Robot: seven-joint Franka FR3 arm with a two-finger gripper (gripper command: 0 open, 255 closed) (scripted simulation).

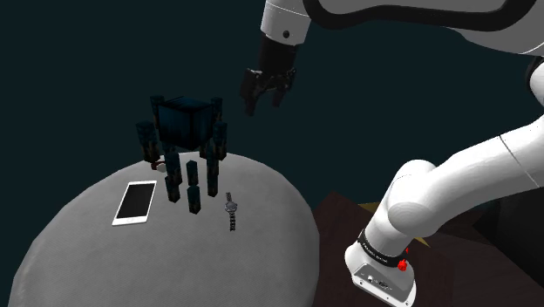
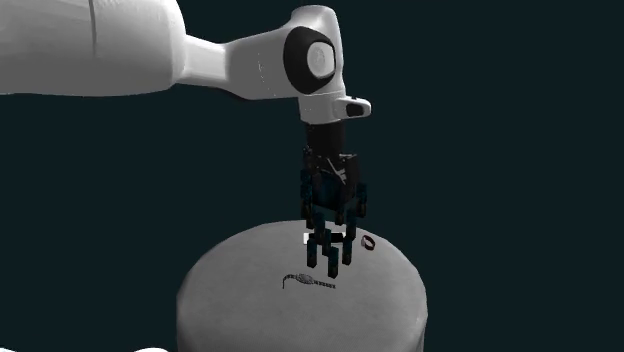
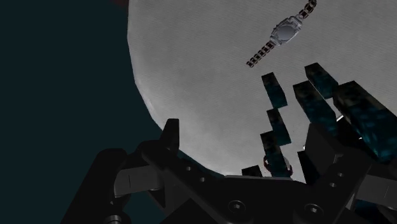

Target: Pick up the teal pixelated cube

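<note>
Nearest the shoulder camera, on the round grey worktop (image 1: 87, 253), a white smartphone (image 1: 135, 202) lies flat, and a metal-banded wristwatch (image 1: 231, 211) lies stretched out to the shoulder view's right of it. Just behind these two stands the teal pixelated cube (image 1: 185, 122). It is a dark, square body raised on several block-built legs, and the front legs come down between the phone and the watch. A small reddish item (image 2: 368, 242), too small to identify, lies close by its feet. To the shoulder view's right and higher, the black hand (image 1: 265, 98) hangs in the air, clear of the cube, with its fingers spread apart and nothing between them. The cube looks rigid and probably light, and its flat sides should give the pads decent purchase. The legs look thin and likely to tip or twist the whole thing if pinched. The safer hold seems to be from above, across two opposite faces of the body, though the body is broad and may need nearly the full spread.
</note>
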